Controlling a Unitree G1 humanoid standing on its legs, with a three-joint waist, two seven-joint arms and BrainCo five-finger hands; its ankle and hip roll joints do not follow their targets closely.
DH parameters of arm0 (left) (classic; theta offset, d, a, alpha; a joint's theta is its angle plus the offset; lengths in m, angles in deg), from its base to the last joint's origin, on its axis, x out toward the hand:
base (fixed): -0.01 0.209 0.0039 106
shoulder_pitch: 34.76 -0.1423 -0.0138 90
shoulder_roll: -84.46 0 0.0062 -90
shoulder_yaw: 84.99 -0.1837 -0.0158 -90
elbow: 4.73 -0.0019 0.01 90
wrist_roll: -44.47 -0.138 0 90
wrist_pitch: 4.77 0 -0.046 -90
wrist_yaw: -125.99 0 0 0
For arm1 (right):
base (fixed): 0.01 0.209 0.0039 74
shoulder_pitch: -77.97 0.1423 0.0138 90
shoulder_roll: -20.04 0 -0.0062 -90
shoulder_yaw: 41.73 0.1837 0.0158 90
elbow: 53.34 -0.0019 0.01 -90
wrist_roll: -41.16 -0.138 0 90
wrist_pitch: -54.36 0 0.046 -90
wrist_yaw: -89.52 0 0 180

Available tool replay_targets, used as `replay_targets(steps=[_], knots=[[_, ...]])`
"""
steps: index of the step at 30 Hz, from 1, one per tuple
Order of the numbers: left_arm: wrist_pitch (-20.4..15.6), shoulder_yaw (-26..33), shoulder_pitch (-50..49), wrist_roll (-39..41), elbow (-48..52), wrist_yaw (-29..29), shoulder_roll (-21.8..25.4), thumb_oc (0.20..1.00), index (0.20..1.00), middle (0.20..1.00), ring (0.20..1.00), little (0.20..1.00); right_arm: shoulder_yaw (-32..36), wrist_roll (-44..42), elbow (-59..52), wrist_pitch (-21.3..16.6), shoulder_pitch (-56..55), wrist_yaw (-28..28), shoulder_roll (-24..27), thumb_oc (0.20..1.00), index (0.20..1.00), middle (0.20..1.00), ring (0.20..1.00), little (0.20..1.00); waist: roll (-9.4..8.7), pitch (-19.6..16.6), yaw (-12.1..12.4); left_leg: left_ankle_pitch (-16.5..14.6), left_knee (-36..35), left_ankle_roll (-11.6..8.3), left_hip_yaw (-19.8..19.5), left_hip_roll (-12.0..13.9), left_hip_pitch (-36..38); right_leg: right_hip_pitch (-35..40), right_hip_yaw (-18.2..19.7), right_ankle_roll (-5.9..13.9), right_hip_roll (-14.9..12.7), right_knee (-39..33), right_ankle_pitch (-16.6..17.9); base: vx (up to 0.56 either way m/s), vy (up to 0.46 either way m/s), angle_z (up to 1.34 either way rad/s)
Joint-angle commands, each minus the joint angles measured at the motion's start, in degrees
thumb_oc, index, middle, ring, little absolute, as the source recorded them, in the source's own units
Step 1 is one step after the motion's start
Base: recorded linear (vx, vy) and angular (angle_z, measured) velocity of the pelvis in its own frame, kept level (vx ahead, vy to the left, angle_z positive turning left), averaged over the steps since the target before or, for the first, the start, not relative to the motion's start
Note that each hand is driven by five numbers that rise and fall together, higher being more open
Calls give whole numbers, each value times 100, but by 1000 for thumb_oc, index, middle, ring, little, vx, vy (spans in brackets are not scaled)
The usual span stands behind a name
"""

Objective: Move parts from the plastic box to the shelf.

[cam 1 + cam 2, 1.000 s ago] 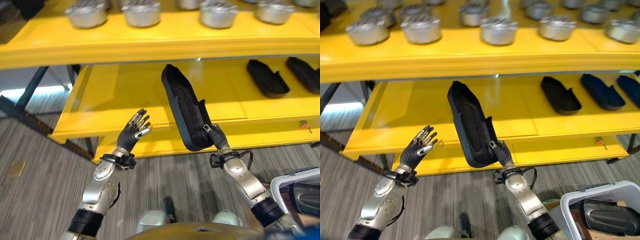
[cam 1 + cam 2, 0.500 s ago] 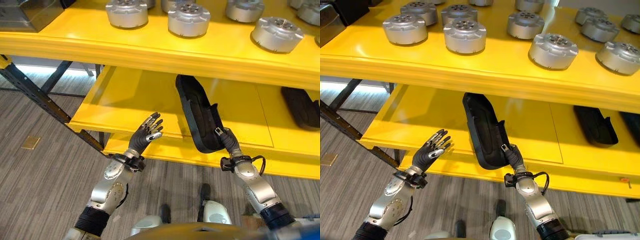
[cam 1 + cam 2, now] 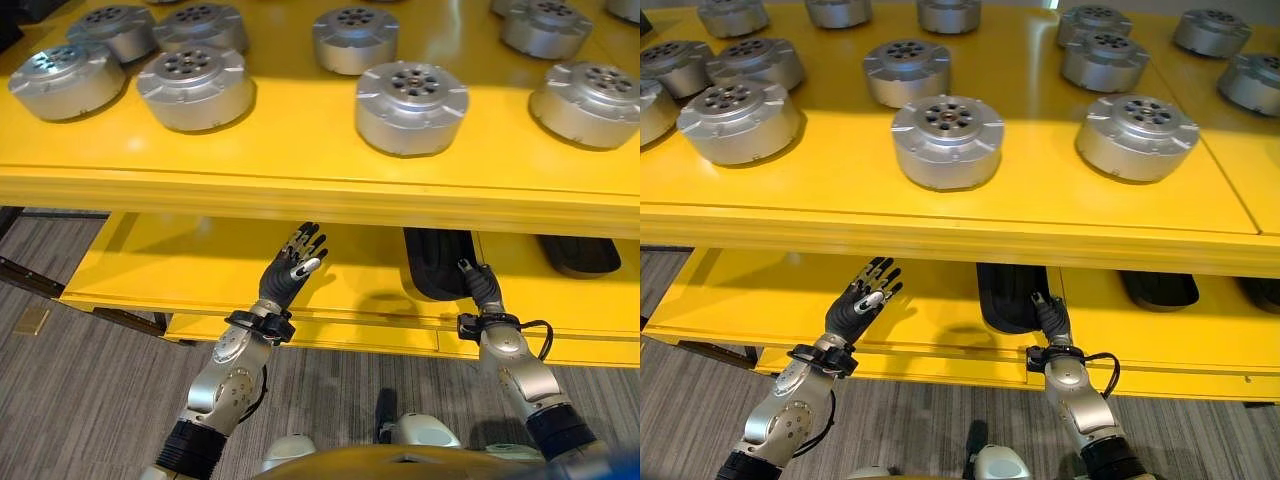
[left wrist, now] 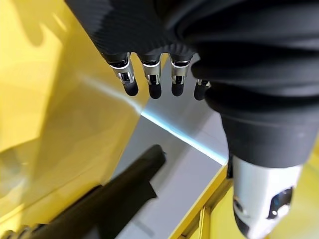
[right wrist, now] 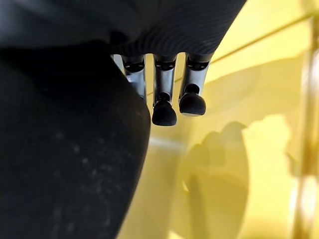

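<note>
A long black moulded part (image 3: 433, 264) reaches in under the upper shelf, above the lower yellow shelf (image 3: 170, 272). My right hand (image 3: 483, 290) is shut on its near end; its far end is hidden by the upper shelf's front edge (image 3: 300, 190). In the right wrist view the part (image 5: 65, 149) lies right beside my fingers (image 5: 164, 94). My left hand (image 3: 290, 272) is raised open over the lower shelf, left of the part, holding nothing; its straight fingers (image 4: 149, 79) show in the left wrist view.
Several round silver metal parts (image 3: 946, 140) stand on the upper yellow shelf (image 3: 840, 190). Another black part (image 3: 1160, 290) lies on the lower shelf to the right of the held one. Grey plank floor (image 3: 60, 400) runs below the shelf.
The camera has moved closer and higher over the shelf. The right hand has carried the black part from in front of the shelf in under the upper shelf. The left hand stays raised and open.
</note>
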Motion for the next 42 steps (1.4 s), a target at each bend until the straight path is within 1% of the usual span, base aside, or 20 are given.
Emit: replay_targets(steps=[1, 3, 5, 7, 8, 9, 10, 11, 12, 13, 14, 15, 16, 20, 22, 29, 33, 35, 39, 42], knots=[[-251, -38, 154, 24, 470, 272, 69, 1000, 1000, 1000, 1000, 1000, 232, -80, -207, -344, 380, 105, -41, 200, 200, 200, 200, 200, -65, -1, -22, 468, 1148, -313, 295, 308, -625, 166, 2, 245, -282, 611, -541, -20, -44, 10], [-278, -96, 243, -30, 415, 383, -6, 1000, 1000, 1000, 1000, 1000, 197, -56, -154, -341, 437, 118, -15, 200, 200, 200, 200, 200, -13, 33, -124, 651, 773, -343, 477, 603, -553, 127, -11, 230, -318, 739, -631, -4, 118, -2], [-298, -161, 262, -120, 420, 378, -27, 1000, 1000, 1000, 1000, 1000, 178, -13, -216, -237, 439, 193, 3, 200, 200, 200, 200, 200, 76, -1, -202, 947, -100, -408, 485, 735, -349, 74, -35, 283, -415, 850, -659, 45, 300, 3], [-288, -190, 243, -118, 431, 352, -29, 1000, 1000, 1000, 1000, 1000, 193, -9, -253, -216, 409, 207, 39, 200, 200, 200, 200, 200, 112, -24, -195, 1203, -541, -499, 299, 777, -284, 58, -17, 320, -482, 900, -665, 46, 263, 3], [-290, -195, 227, -101, 443, 371, 5, 1000, 1000, 1000, 1000, 1000, 201, -11, -259, -225, 387, 181, 79, 200, 200, 200, 200, 200, 122, -25, -178, 1443, -604, -585, 87, 902, -334, 55, 52, 330, -524, 935, -671, 31, 243, -14], [-314, -205, 231, -115, 425, 362, 19, 1000, 1000, 1000, 1000, 1000, 193, -26, -253, -230, 385, 169, 107, 200, 200, 200, 200, 200, 120, -30, -179, 1436, -637, -582, -3, 925, -312, 36, 100, 352, -578, 965, -673, 40, 295, -9], [-288, -178, 239, -79, 428, 337, 57, 1000, 1000, 1000, 1000, 1000, 194, -73, -214, -222, 408, 100, 144, 200, 200, 200, 200, 200, 150, -34, -158, 1210, -850, -529, -115, 845, -199, -31, 154, 434, -674, 1071, -664, 31, 242, -16], [-273, -173, 242, -68, 423, 328, 64, 1000, 1000, 1000, 1000, 1000, 185, -114, -206, -207, 419, 97, 155, 200, 200, 200, 200, 200, 157, -32, -151, 1150, -894, -523, -113, 830, -150, -49, 159, 460, -716, 1112, -666, 28, 276, -34], [-216, -181, 276, -43, 405, 280, 94, 1000, 1000, 1000, 1000, 1000, 211, -209, -209, -198, 427, 92, 167, 200, 200, 200, 200, 200, 177, -53, -201, 1002, -967, -494, 88, 759, -42, -44, 83, 496, -792, 1139, -651, 26, 240, -37], [-123, -206, 329, -76, 392, 224, 123, 1000, 1000, 1000, 1000, 1000, 255, -215, -204, -239, 400, 198, 143, 200, 200, 200, 200, 200, 188, -51, -223, 977, -893, -482, 118, 699, -81, -11, 75, 501, -807, 1134, -626, 50, 277, -7], [-45, -245, 385, -142, 340, 247, 121, 1000, 1000, 1000, 1000, 1000, 314, -314, -173, -264, 365, 218, 108, 200, 200, 200, 200, 200, 174, -57, -253, 807, -837, -410, 106, 586, -95, 15, 152, 551, -825, 1112, -573, 115, 286, 52], [25, -286, 414, -120, 320, 185, 134, 1000, 1000, 1000, 1000, 1000, 376, -259, -222, -233, 307, 219, 59, 200, 200, 200, 200, 200, 150, -75, -300, 520, -929, -272, 115, 397, 16, 23, 286, 686, -903, 1048, -434, 175, 316, 57], [83, -289, 381, -145, 361, 210, 159, 1000, 1000, 1000, 1000, 1000, 415, -244, -286, -95, 260, 159, -19, 200, 200, 200, 200, 200, 153, -89, -324, 402, -1092, -169, 132, 225, 158, 30, 358, 832, -978, 938, -280, 185, 267, 30], [166, -175, 183, 113, 496, 248, 198, 1000, 1000, 1000, 1000, 1000, 421, -233, -593, -71, 215, -1, -109, 200, 200, 200, 200, 200, 45, -62, -233, 254, -1236, -17, 212, -30, 214, 8, 305, 1059, -1051, 584, 5, 48, 43, -2], [252, -145, 181, 32, 564, 175, 247, 1000, 1000, 1000, 1000, 1000, 476, -161, -650, 48, 315, -53, -51, 200, 200, 200, 200, 200, -25, 12, -135, 209, -1165, 42, 242, -90, 61, -100, 230, 1115, -1093, 634, 9, -91, -38, -5], [354, -168, 293, 89, 628, 23, 339, 1000, 1000, 1000, 1000, 1000, 512, -269, -376, 220, 621, -66, 155, 200, 200, 200, 200, 200, -61, 217, 57, 163, -867, 65, 242, -66, -277, -304, 72, 1051, -1056, 893, -134, -100, -51, -3], [437, -148, 546, 114, 663, -52, 442, 1000, 1000, 1000, 1000, 1000, 727, -186, 148, 366, 1155, -9, 431, 200, 200, 200, 200, 200, -55, 489, 198, 105, -527, 53, 244, 40, -583, -538, -13, 972, -1016, 1183, -275, -147, -75, -2], [455, -144, 739, 163, 675, -81, 522, 1000, 1000, 1000, 1000, 1000, 789, -204, 418, 576, 1563, 29, 627, 200, 200, 200, 200, 200, -34, 644, 252, 52, -324, 41, 248, 111, -761, -658, -30, 929, -1013, 1320, -346, -183, -46, 3], [404, -167, 1124, 319, 706, -19, 597, 1000, 1000, 1000, 1000, 1000, 807, -105, 955, 759, 2232, -21, 910, 200, 200, 200, 200, 200, 6, 915, 308, -80, 93, 37, 256, 210, -1071, -888, -38, 873, -1027, 1628, -462, -159, -7, -4], [398, -241, 1470, 445, 802, 197, 650, 1000, 1000, 1000, 1000, 1000, 687, 115, 1555, 1035, 2860, -239, 1186, 200, 200, 200, 200, 200, 35, 1184, 330, -246, 651, 72, 308, 354, -1424, -1285, -109, 786, -1147, 2240, -625, -182, 28, -11]])
